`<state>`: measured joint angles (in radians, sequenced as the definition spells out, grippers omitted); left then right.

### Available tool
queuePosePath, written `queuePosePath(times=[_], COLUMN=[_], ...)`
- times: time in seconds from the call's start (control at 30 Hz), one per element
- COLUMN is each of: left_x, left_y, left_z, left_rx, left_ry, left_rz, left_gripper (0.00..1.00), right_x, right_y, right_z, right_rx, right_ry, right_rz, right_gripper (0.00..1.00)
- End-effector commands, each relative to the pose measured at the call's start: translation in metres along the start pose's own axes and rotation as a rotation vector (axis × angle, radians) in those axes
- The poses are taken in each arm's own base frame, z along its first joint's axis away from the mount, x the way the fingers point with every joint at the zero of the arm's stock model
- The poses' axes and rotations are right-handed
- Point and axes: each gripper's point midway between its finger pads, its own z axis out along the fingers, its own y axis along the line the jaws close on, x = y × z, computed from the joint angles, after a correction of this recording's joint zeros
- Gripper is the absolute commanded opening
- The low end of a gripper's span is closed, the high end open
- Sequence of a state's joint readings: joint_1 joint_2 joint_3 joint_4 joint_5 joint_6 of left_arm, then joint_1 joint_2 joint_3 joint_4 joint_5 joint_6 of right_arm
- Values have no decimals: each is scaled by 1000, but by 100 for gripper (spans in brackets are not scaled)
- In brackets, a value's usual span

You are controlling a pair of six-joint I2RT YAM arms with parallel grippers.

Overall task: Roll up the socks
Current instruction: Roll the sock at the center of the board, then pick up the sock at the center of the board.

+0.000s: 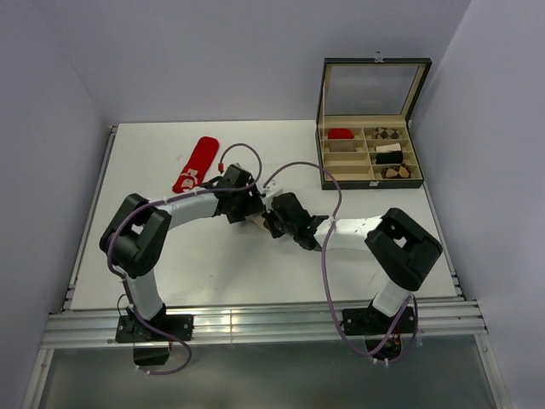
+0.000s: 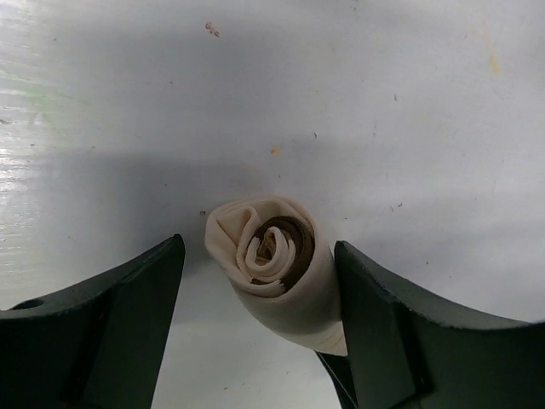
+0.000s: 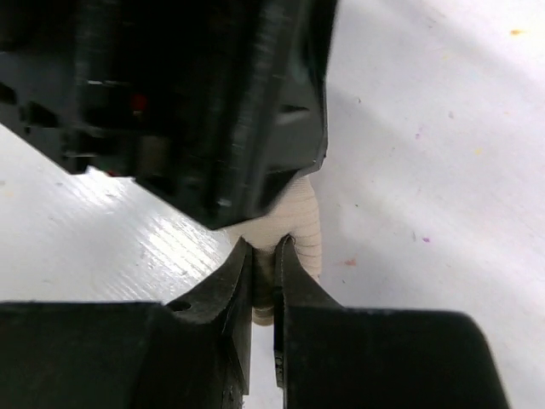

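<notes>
**Location.** The cream sock (image 2: 274, 256) lies near the middle of the table (image 1: 383, 273), about midway between the left and right edges. It is wound into a tight roll, with the brown part showing as a spiral at the core. The red sock (image 1: 197, 162) lies flat and unrolled towards the far-left corner, right beside the left arm. A compartmented box (image 1: 371, 183) stands at the far-right corner.

**Hands.**
- The left gripper (image 2: 259, 247) stands wide open and straddles the roll. One finger is clear of the roll and the other is touching it or very nearly so. It grips nothing.
- The right gripper (image 3: 262, 251) is almost closed. Cream fabric shows in the narrow slot between its fingers, so it appears to pinch the edge of the roll.

**Handling assessment.**
- Both socks are judged light, soft and limp, with no stiffness of their own.
- The roll is held only by friction between its layers, and it is likely to spring loose if released carelessly or dragged by one layer.
- The roll is best gripped across its full girth, squeezing all layers together, rather than by the outer flap.
- The red sock, being flat, is best pinched at one end, so the fabric can be turned over on itself.
</notes>
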<state>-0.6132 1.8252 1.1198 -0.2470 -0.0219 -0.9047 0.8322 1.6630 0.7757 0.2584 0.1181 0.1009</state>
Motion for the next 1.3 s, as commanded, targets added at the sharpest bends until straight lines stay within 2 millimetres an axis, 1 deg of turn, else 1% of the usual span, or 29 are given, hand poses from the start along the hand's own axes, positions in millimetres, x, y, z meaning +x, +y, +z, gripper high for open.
queuePosePath(times=[0.0, 0.03, 0.07, 0.13, 0.17, 0.23, 0.27, 0.33, 0.43, 0.53, 0.57, 0.6, 0.63, 0.7, 0.73, 0.77, 0.8, 0.87, 0.9, 0.93, 0.97, 1.0, 1.03, 1.07, 1.1, 1.13, 1.17, 1.27], left_x=[-7, -3, 4, 9, 14, 20, 26, 29, 35, 37, 37, 37, 37, 37, 37, 35, 35, 34, 33, 35, 31, 30, 30, 27, 27, 27, 26, 27], left_y=[-9, -11, -7, -5, 0, 3, 7, 8, 9, 14, 15, 16, 18, 19, 19, 18, 18, 16, 15, 17, 13, 13, 12, 10, 11, 10, 9, 7], left_z=[-10, -10, -8, -5, -3, 0, 2, 5, 12, 18, 18, 19, 19, 18, 18, 18, 18, 18, 18, 18, 18, 17, 17, 16, 16, 16, 16, 16], left_rx=[47, 63, 58, 66, 54, 55, 49, 54, 50, 26, 21, 12, 4, -5, -6, -2, -4, -8, -11, -20, -14, -15, -16, -17, -23, -22, -23, -18], left_ry=[-26, -3, 12, 24, 37, 47, 63, 73, 92, 95, 93, 93, 92, 94, 95, 93, 97, 106, 109, 118, 114, 113, 114, 115, 119, 122, 123, 134], left_rz=[-51, -60, -75, -92, -104, -118, -134, -149, -168, -169, -166, -163, -158, -146, -142, -132, -126, -105, -98, -84, -76, -69, -61, -49, -41, -34, -31, -22], left_gripper=[76, 76, 76, 75, 73, 71, 69, 66, 60, 49, 47, 44, 38, 31, 28, 16, 14, 13, 13, 13, 13, 13, 13, 13, 13, 13, 13, 13], right_x=[40, 40, 42, 44, 47, 47, 48, 48, 50, 48, 43, 40, 37, 24, 21, 12, 6, -5, -10, -14, -18, -20, -25, -24, -25, -30, -25, -22], right_y=[2, 0, -2, -2, -4, -4, -7, -7, -7, -6, -6, -5, -5, -6, -7, -9, -12, -13, -21, -20, -15, -19, -18, -17, -10, -9, -6, 0], right_z=[-8, -7, -5, -5, -3, -2, 0, 1, 2, 0, -2, -3, -5, -11, -13, -16, -19, -24, -26, -27, -28, -28, -27, -24, -23, -21, -16, -7], right_rx=[-88, -89, -88, -104, -102, -104, -98, -96, -97, -102, -105, -109, -112, -113, -110, -95, -80, -49, 2, 17, 21, 62, 73, 86, 82, 100, 99, 116], right_ry=[140, 145, 155, 164, 175, 184, 191, 198, 210, 206, 191, 184, 176, 142, 133, 104, 87, 52, 33, 16, 3, -4, -14, -11, -16, -28, -14, -5], right_rz=[80, 93, 103, 123, 133, 145, 148, 153, 157, 161, 162, 165, 164, 153, 146, 136, 113, 78, 45, 27, 4, -21, -35, -54, -86, -99, -117, -138], right_gripper=[0, 0, 0, 0, 0, 0, 0, 0, 0, 0, 2, 4, 13, 26, 37, 42, 51, 58, 63, 65, 66, 68, 68, 68, 70, 70, 71, 71])
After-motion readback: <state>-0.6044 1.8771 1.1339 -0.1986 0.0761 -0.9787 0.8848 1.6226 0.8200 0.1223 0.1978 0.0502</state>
